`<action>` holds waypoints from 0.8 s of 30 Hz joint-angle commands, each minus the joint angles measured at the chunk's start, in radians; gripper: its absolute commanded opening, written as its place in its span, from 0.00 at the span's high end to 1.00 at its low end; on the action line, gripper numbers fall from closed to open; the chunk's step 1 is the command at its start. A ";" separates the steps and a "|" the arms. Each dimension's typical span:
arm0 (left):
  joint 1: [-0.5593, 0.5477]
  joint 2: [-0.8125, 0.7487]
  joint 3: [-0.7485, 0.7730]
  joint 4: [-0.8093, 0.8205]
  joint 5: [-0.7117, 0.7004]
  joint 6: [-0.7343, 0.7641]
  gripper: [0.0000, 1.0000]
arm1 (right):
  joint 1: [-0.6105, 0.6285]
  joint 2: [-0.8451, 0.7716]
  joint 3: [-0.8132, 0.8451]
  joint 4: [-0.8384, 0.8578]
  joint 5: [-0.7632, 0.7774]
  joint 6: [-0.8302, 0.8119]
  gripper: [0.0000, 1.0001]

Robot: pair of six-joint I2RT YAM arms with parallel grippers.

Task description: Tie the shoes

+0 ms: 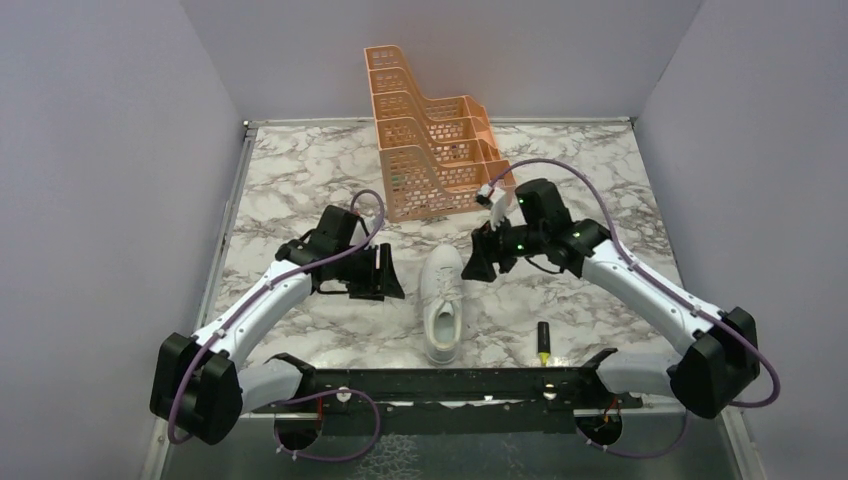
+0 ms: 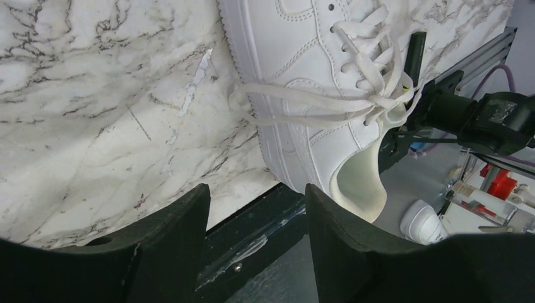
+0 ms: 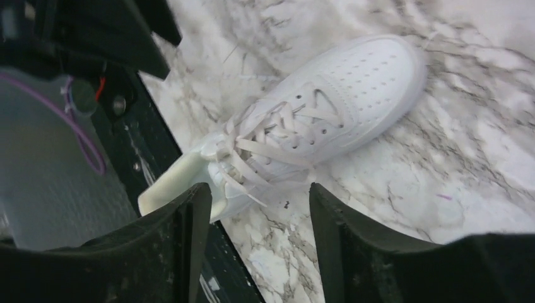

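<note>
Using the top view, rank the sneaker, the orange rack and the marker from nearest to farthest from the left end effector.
From the left end effector:
1. sneaker, just to its right.
2. orange rack, farther back on the table.
3. marker, beyond the sneaker, near the front edge.

White arm links, black joint housings, purple cable looping back from each wrist, green lights behind right gripper, black wedge fingers.
</note>
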State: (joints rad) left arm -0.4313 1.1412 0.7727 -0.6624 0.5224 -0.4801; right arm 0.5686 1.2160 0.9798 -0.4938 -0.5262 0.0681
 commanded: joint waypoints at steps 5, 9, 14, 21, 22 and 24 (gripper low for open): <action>0.006 0.078 0.081 0.069 0.056 0.032 0.39 | 0.099 0.171 0.052 -0.027 -0.201 -0.127 0.47; 0.006 0.078 0.086 0.076 0.080 0.031 0.39 | 0.099 0.206 0.045 -0.050 -0.220 -0.134 0.52; 0.006 0.065 0.080 0.076 0.093 0.028 0.38 | 0.099 0.196 0.004 -0.031 -0.215 -0.140 0.52; 0.006 0.072 0.085 0.075 0.111 0.030 0.37 | 0.099 0.208 -0.015 -0.022 -0.218 -0.135 0.54; 0.006 0.073 0.086 0.075 0.112 0.032 0.37 | 0.099 0.203 -0.020 -0.020 -0.219 -0.132 0.54; 0.006 0.076 0.087 0.075 0.116 0.033 0.37 | 0.099 0.192 -0.029 -0.018 -0.221 -0.127 0.57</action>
State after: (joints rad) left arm -0.4313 1.2221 0.8288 -0.6071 0.6014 -0.4641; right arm 0.6678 1.4174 0.9703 -0.5179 -0.7136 -0.0536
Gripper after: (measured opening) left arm 0.629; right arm 0.451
